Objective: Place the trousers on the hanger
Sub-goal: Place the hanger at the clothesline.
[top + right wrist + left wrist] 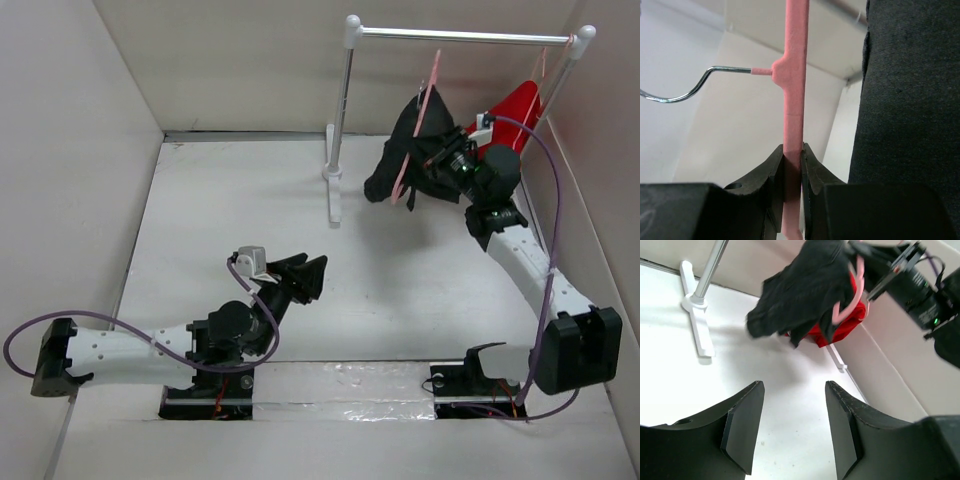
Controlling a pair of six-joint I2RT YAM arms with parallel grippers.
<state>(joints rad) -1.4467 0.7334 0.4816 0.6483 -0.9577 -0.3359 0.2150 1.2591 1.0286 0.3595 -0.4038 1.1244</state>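
Note:
The black trousers (400, 160) hang bunched over the pale-pink hanger (412, 150), held in the air just below the rail (460, 37). My right gripper (447, 157) is shut on the hanger's pink arm (793, 100), with the trousers (912, 100) right beside it. The metal hook (685, 90) points left and touches nothing. My left gripper (305, 275) is open and empty, high over the table. In its view the trousers (800, 290) and hanger (852, 295) hang ahead.
A white rack with a metal post (340, 110) and foot (332, 195) stands at the back. A red garment (510, 108) hangs on a second pink hanger at the rail's right end. Cardboard walls close in the left, back and right.

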